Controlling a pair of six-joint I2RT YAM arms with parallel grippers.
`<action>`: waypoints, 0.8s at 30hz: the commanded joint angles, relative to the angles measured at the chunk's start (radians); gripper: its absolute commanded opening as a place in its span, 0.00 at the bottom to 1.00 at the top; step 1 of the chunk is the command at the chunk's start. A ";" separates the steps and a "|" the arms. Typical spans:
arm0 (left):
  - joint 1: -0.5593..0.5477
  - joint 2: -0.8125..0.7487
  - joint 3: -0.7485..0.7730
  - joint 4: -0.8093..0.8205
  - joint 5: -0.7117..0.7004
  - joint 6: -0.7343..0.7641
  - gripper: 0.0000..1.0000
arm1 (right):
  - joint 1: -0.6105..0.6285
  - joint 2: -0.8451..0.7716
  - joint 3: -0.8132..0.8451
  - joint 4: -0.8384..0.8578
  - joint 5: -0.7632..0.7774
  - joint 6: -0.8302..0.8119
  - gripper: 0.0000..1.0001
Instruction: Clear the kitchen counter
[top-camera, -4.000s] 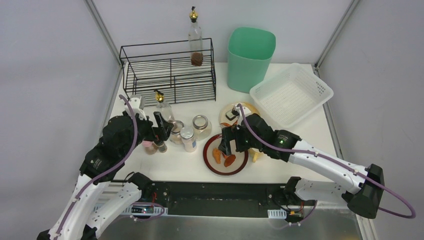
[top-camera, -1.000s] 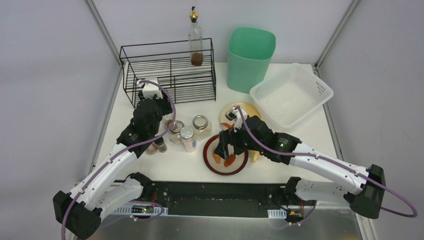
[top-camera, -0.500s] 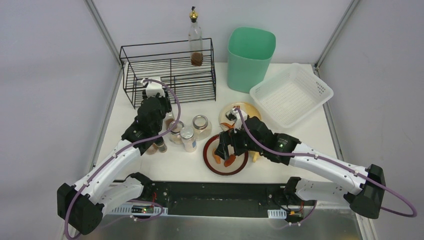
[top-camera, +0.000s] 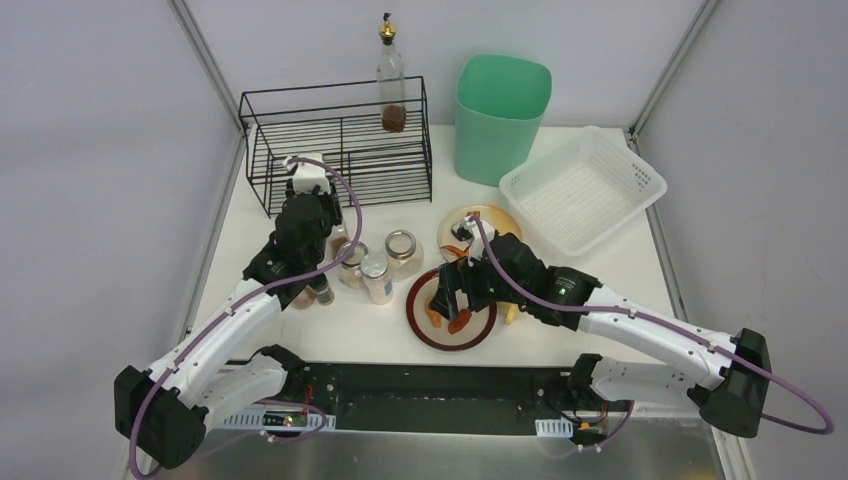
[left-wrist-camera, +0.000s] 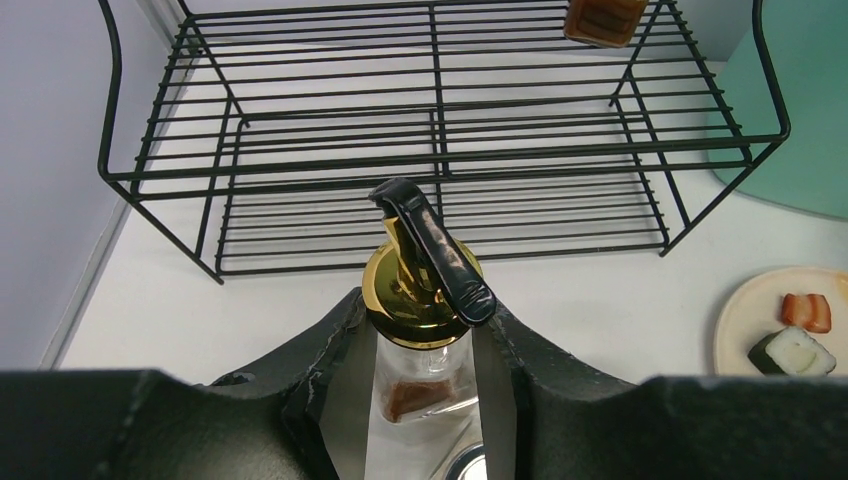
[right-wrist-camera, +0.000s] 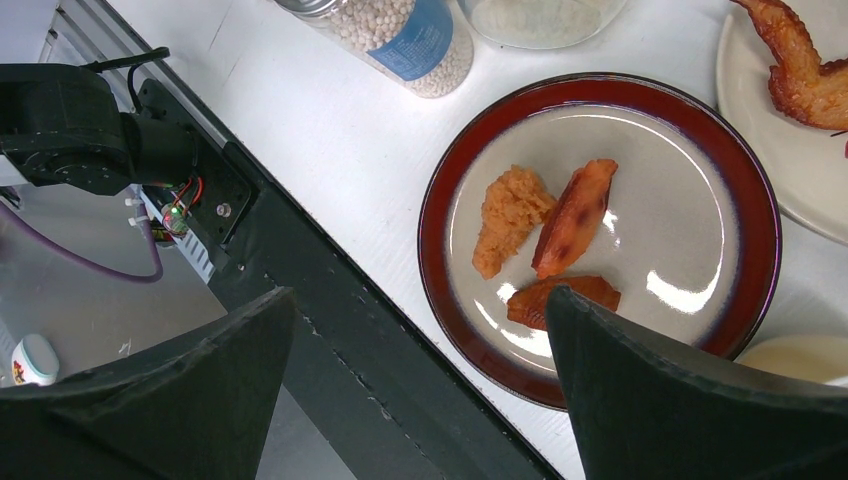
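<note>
On the kitchen counter (top-camera: 350, 330): rack (top-camera: 320, 150) rear left, bottle (top-camera: 391, 85) apparently atop it; bin (top-camera: 501, 120) to its right, basket (top-camera: 583, 190) farther right.

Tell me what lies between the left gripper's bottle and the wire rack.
Nothing: only bare kitchen counter separates bottle and wire rack, clearest in the left wrist view.

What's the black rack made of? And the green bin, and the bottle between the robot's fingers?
The black rack looks like thin metal wire, coated black: skinny crossing rods. The green bin seems matte plastic: smooth, one colour, rounded corners. The bottle looks like clear glass, see-through and shiny, though maybe plastic.
</note>
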 joint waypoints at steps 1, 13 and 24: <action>-0.005 -0.015 0.111 -0.016 -0.023 0.028 0.00 | 0.008 -0.023 -0.004 0.037 -0.005 -0.012 0.99; -0.005 -0.009 0.328 -0.104 0.001 0.072 0.00 | 0.006 -0.039 -0.011 0.038 -0.002 -0.012 0.99; -0.005 0.190 0.695 -0.172 0.090 0.126 0.00 | 0.007 -0.030 -0.011 0.042 -0.002 -0.012 0.99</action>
